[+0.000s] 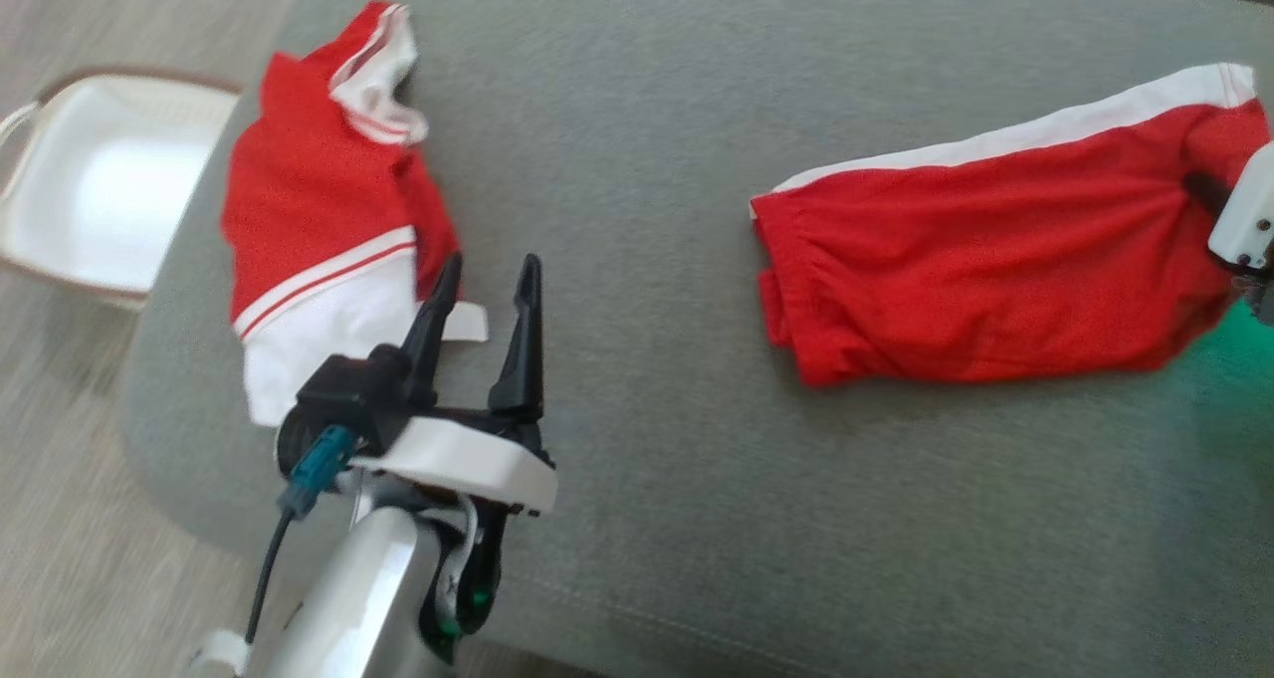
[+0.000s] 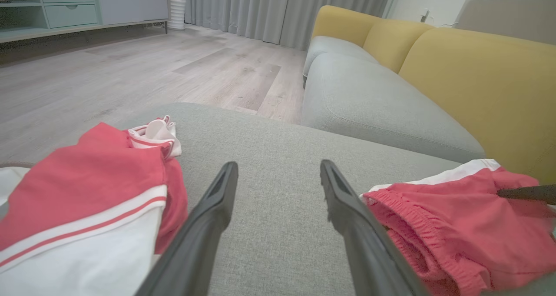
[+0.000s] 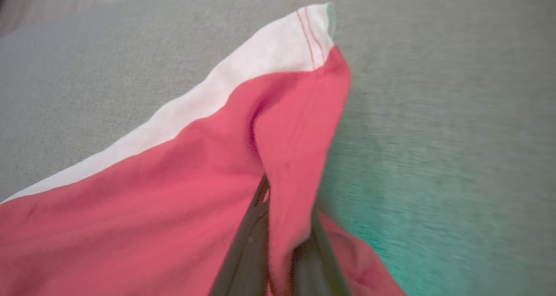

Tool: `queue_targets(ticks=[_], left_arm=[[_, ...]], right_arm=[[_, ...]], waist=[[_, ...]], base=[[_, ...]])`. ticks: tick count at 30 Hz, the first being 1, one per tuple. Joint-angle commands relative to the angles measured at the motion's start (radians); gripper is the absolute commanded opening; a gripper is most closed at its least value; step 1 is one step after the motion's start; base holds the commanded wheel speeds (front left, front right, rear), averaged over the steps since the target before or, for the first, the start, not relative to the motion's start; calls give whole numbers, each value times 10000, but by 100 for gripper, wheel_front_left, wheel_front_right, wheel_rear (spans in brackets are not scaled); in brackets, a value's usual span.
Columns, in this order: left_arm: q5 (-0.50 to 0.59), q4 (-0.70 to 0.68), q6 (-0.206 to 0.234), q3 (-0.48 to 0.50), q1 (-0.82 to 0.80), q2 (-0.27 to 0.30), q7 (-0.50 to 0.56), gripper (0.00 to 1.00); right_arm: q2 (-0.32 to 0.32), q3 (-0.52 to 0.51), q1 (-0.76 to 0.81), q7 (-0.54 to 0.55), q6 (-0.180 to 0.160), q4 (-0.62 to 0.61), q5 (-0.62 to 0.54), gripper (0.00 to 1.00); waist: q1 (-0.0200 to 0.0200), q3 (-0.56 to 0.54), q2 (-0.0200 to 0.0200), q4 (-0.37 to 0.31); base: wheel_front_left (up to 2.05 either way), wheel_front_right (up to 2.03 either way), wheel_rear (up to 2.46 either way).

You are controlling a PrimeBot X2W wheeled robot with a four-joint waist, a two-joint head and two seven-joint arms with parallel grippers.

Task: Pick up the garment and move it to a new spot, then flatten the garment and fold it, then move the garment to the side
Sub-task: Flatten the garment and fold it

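Head view: the grey cushion [image 1: 637, 111], a rounded pad of coarse woven cloth, carries the red shorts [image 1: 975, 260] on its right part. They lie flat and are of thin knit, with a gathered waistband facing the cushion's middle and a white stripe along the far edge. The right gripper [image 1: 1206, 192] is clenched on the leg end at the picture's right edge. A crumpled red-and-white shirt [image 1: 318, 210] lies on the cushion's left part. The left gripper [image 1: 491, 275] is just beside the shirt with its fingers spread and nothing between them. A white basket [image 1: 100, 180] stands on the floor off the cushion's left side.

Left wrist view: the spread fingers point across bare cushion between shirt and shorts. Beyond the cushion are a wooden floor [image 2: 130, 70] and a yellow sofa [image 2: 478, 78] with grey seats.

Right wrist view: a fold of the shorts' red cloth is pinched between the dark fingers, over the cushion.
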Motion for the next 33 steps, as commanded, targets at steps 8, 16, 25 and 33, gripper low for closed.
queue_targets(ticks=[8, 16, 25, 33], left_arm=[[449, 10, -264, 869, 300, -31, -120, 100], [647, 36, -407, 1010, 523, -138, -120, 100], [1013, 211, -653, 1067, 666, -203, -120, 100], [972, 293, -758, 899, 689, -269, -120, 100]], right_arm=[[-385, 151, 717, -1128, 75, 34, 273, 0], [-568, 137, 1024, -2088, 75, 235, 348, 0], [510, 821, 654, -2584, 75, -544, 130, 0], [1793, 1397, 252, -2062, 75, 123, -65, 0]], waist=[[0, -889, 0, -1551], [0, -1204, 0, -2072], [0, -1539, 0, -1931], [0, -1554, 0, -1111]], base=[[0, 0, 0], [0, 0, 0], [0, 0, 0], [0, 0, 0]])
